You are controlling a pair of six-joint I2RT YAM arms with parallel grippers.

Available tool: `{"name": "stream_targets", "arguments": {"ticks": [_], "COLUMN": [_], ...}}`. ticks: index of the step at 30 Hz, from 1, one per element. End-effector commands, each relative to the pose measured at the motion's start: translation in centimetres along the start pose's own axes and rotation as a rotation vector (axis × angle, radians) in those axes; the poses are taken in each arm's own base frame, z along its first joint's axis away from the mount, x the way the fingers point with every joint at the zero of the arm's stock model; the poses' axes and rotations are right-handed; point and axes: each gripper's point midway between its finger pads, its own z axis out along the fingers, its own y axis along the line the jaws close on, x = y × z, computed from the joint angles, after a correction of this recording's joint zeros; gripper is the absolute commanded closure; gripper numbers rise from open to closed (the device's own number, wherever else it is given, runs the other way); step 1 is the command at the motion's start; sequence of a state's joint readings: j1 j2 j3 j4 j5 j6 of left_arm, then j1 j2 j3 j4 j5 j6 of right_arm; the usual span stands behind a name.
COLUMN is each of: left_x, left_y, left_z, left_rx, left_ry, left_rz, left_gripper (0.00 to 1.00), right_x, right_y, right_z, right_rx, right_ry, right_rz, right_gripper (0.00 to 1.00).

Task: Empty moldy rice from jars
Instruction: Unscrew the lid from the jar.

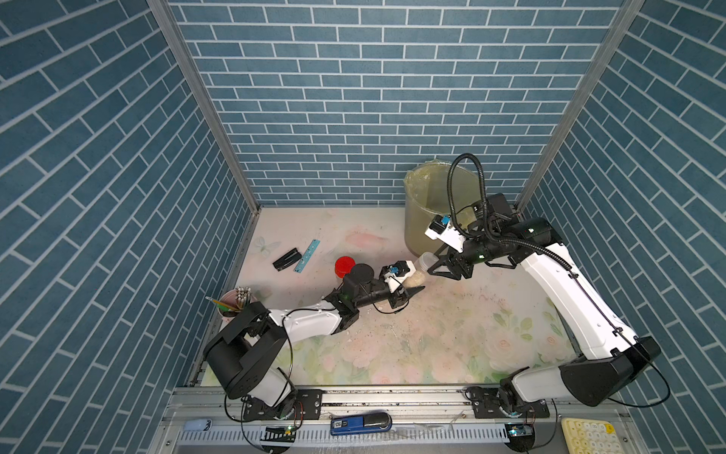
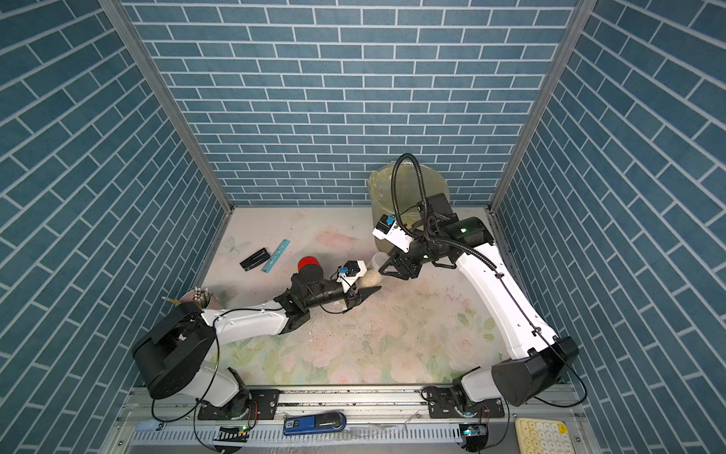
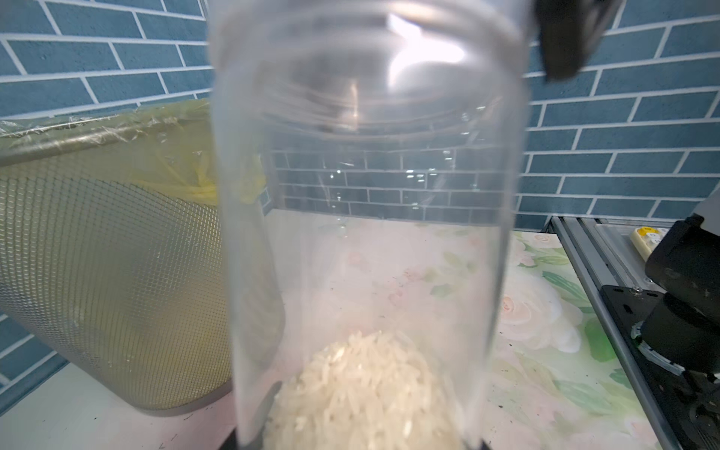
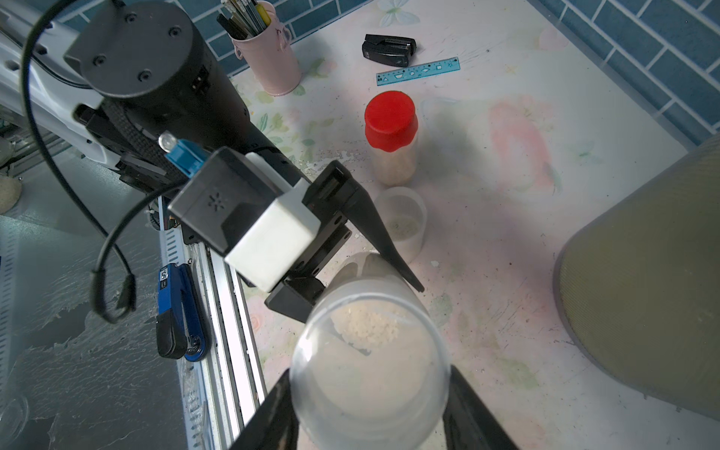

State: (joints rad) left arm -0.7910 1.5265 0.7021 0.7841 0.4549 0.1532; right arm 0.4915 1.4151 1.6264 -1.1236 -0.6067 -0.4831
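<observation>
Bin [image 1: 432, 204]: stands upright at the back of the surface [image 1: 451, 334], behind the right arm's wrist and apart from both sets of fingers.

Arms: they meet mid-surface. The right gripper [image 1: 432, 261] is the nearer of the two to the bin, and the left gripper [image 1: 417, 280] sits on the far side of it.

Held jar [image 3: 370, 214]: it is up off the surface, close to upright, lid end up. Its long axis runs straight from one gripper to the other. Your left fingers are closed round the base end. Your right fingers [image 4: 272, 409] are closed on either side of the round lid end [image 4: 370, 374]. I cannot tell whether the lid has loosened.

Moldy rice [image 3: 362, 389]: a clump settled at the base end, by the left fingers and away from the mouth.

Judgement: the mouth points mostly up, toward the right gripper. Once the lid is off, tip the base end up over the bin.

Also on the surface: the red-capped jar [image 4: 391, 136] with its cap on, and a low clear jar [image 4: 403, 218] that looks almost empty.
</observation>
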Motion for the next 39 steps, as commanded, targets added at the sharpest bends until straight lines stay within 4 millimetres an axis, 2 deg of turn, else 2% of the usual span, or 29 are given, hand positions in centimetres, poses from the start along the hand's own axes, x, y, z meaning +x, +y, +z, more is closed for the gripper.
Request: {"name": "stream_targets", "arguments": {"ticks": [1, 6, 20, 29, 31, 32, 33, 39], "left_x": [-1.5, -1.5, -1.9, -1.9, -1.8, -1.8, -1.9, -1.7], "left_y": [1.9, 2.1, 2.5, 2.6, 2.7, 2.8, 2.8, 2.8], "left_z": [0.0, -0.1, 0.0, 0.0, 0.0, -0.1, -0.1, -0.2], "left_rx": [-0.075, -0.088, -0.104, -0.111, -0.116, -0.121, -0.123, -0.13], "left_ry": [-0.029, -0.027, -0.035, -0.036, -0.036, -0.036, -0.038, -0.032], "left_rz": [0.002, 0.006, 0.025, 0.025, 0.025, 0.026, 0.026, 0.035], "left_gripper": [0.79, 0.79, 0.79, 0.78, 0.78, 0.78, 0.77, 0.77], "right_x": [0.2, 0.5, 1.3, 1.3, 1.3, 1.4, 1.6, 2.8], "right_y": [3.0, 2.9, 2.8, 2.6, 2.5, 2.3, 2.2, 2.4], "right_z": [-0.4, -0.4, -0.1, -0.2, -0.3, -0.3, -0.5, -1.6], "right_rx": [-0.103, -0.08, -0.063, -0.039, -0.03, -0.014, 0.006, 0.098], "right_ry": [-0.032, -0.044, -0.048, -0.069, -0.069, -0.066, -0.061, -0.114], "right_rz": [-0.002, 0.003, 0.051, 0.062, 0.071, 0.076, 0.082, 0.101], "right_gripper": [0.63, 0.54, 0.42, 0.23, 0.15, 0.05, 0.03, 0.03]}}
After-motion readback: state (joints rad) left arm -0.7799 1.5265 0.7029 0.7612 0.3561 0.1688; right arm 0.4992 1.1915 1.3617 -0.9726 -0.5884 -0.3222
